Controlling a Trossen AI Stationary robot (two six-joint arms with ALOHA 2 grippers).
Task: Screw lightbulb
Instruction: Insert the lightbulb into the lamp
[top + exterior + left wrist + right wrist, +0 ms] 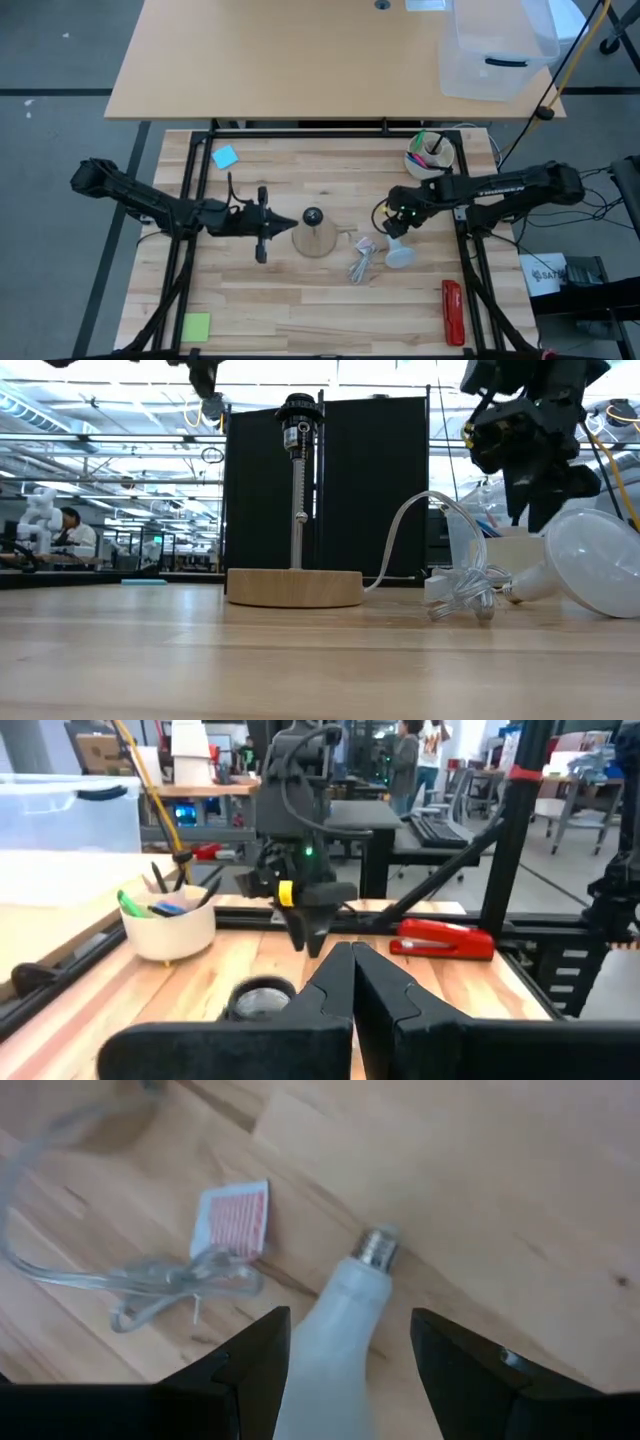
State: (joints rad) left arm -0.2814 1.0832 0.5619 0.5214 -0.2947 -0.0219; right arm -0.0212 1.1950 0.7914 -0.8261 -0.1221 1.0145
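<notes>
The right gripper [350,1345] hangs spread above the lightbulb [335,1340], one finger on each side of its neck, not visibly touching it. The lightbulb lies on its side on the bench [300,310], at about four o'clock from the round wooden base [316,240], with a coiled clear cord [362,265] between them. At the base's nine o'clock, the left gripper [262,222] is clenched on nothing. A white cup of pens [430,155] stands at one o'clock.

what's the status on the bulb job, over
Left gripper shut, waiting beside round wooden lamp base. Right gripper open, straddling small white lightbulb lying on table, not gripped. Coiled clear cord alongside bulb.
</notes>
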